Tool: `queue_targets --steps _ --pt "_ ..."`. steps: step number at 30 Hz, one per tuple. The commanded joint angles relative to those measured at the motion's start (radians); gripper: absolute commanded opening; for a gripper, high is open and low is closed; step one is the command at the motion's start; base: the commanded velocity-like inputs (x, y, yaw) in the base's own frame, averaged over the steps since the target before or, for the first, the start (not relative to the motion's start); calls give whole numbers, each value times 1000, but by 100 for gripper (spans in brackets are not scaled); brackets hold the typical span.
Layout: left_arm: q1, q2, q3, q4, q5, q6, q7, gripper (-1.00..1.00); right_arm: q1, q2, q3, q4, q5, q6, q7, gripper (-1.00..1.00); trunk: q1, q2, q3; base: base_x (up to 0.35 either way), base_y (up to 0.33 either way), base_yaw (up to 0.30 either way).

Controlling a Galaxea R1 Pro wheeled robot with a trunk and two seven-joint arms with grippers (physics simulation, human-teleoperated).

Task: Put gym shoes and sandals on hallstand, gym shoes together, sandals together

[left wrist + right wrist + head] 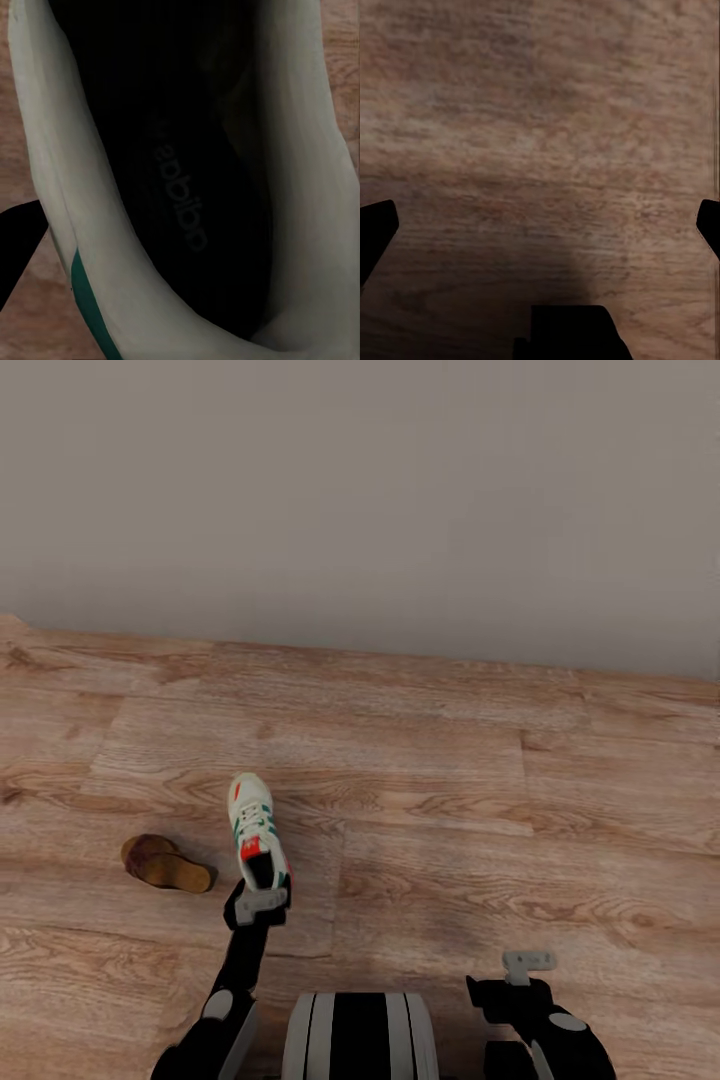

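From the head camera I see one cream-white gym shoe (256, 830) on the wood-plank corridor floor (450, 800), toe pointing toward the grey wall (360, 490), with my left gripper (262, 901) at its heel and a brown sandal (165, 862) lying just to its left, apart from it. My left wrist camera adds what the head misses: the dark inside of the shoe (180, 187) and its pale collar very close, one black fingertip (19, 240) outside the collar, though I cannot tell whether the fingers are clamped. My right gripper (527, 962) hangs low to the right over bare planks, its fingertips (375, 232) spread wide and holding nothing, with open floor ahead to the wall's base.
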Motion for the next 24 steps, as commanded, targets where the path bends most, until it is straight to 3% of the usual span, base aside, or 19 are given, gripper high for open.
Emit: queue_targets --steps 1,5,10,17,19,21,24 --pt "0 -1 -2 -1 0 30 5 -100 0 0 0 -3 2 5 -1 100 -1 0 4 0 0 0" --pt "0 -3 -3 -3 0 98 4 -100 0 1 -1 -15 3 5 -2 100 -2 1 19 0 0 0" --pt "0 -4 -6 -4 -1 120 4 -100 0 1 -1 -22 4 5 -4 100 -5 2 38 0 0 0" --pt "0 -2 -76 -22 -30 172 6 -100 0 1 -3 -27 7 5 -7 100 -8 4 65 0 0 0" --pt "0 0 -86 -50 -34 216 6 -100 0 1 -2 -28 6 5 -7 100 -9 4 73 0 0 0" --pt "0 6 -92 -106 -36 337 6 -100 0 1 0 -31 9 4 -6 100 -10 5 81 0 0 0" --pt "0 7 -94 -133 -36 385 7 -100 0 1 1 -31 9 4 -6 100 -11 5 92 0 0 0"
